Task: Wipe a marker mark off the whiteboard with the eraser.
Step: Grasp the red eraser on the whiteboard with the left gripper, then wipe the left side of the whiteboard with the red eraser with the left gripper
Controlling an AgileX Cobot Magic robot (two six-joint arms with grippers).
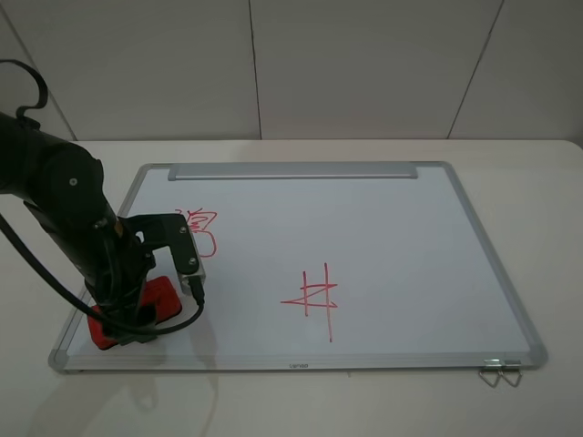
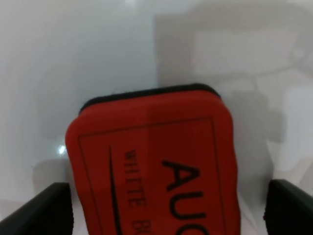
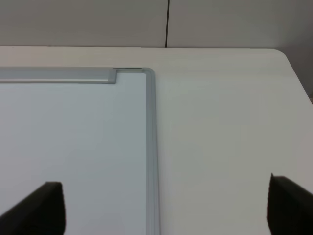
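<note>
The high camera gives us the whiteboard (image 1: 383, 237), silver-framed, lying flat on a white counter (image 1: 547, 182). The marker mark (image 1: 202, 225), a curly red scribble, sits at the board's far left, partly hidden by the black left arm (image 1: 64, 200). The red eraser (image 1: 167, 294) lies under that arm, on the near-left corner. A red hash (image 1: 314, 296) of straight lines sits mid-board.

Only the left wrist camera shows us the eraser's black felt edge and cut-off lettering "AUC". The left pincer (image 2: 166, 210) is released, its fingers straddling the block.

In the right wrist view the right pincer (image 3: 166, 210) is released and empty, near a board corner.
</note>
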